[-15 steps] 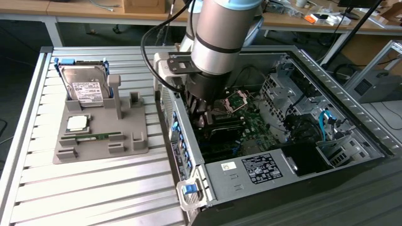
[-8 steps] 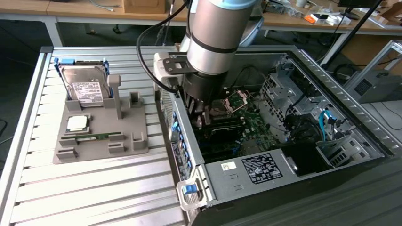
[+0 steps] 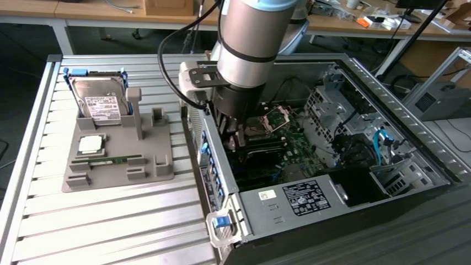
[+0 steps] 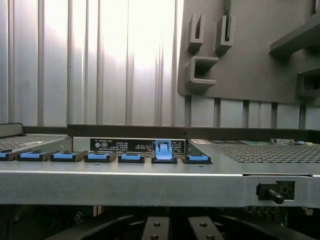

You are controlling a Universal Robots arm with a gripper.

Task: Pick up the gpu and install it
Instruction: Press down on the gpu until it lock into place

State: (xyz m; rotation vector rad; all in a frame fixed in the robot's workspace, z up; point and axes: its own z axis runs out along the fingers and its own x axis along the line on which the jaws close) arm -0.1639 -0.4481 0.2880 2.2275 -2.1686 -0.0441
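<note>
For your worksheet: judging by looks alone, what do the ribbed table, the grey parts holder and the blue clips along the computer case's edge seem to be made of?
Table: likely aluminium, going by its pale silvery sheen and long straight ribs.
Parts holder: matte grey plastic, perhaps printed or moulded; dull and even in colour with blocky slots.
Blue clips: probably moulded plastic, uniformly coloured and slightly glossy.
Computer case: sheet metal by its thin folded grey edges.
</note>
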